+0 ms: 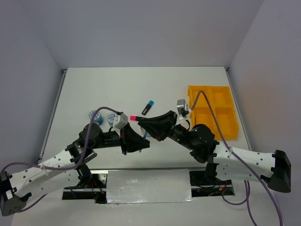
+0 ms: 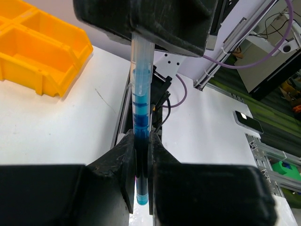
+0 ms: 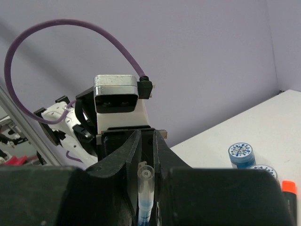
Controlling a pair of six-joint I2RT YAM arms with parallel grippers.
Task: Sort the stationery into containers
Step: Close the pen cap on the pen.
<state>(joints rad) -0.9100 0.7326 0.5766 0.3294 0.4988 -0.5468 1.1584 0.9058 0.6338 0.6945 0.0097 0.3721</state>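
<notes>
A thin blue pen (image 2: 141,94) with a clear cap (image 3: 146,175) is held between both arms above the table's near middle. My left gripper (image 2: 141,139) is shut on its lower end, also in the top view (image 1: 142,141). My right gripper (image 3: 146,141) is closed round its capped end, seen in the top view (image 1: 148,127) tip to tip with the left. The yellow tray (image 1: 211,113) stands at the right. Two blue-white tape rolls (image 1: 95,116) (image 1: 113,118), a pink-capped marker (image 1: 133,117) and a blue-capped marker (image 1: 148,107) lie on the table.
The tray's near corner shows in the left wrist view (image 2: 42,52). The tape rolls (image 3: 241,155) and an orange-tipped marker (image 3: 289,188) show in the right wrist view. The table's metal edge rail (image 2: 124,99) runs below the grippers. Grey walls enclose the table.
</notes>
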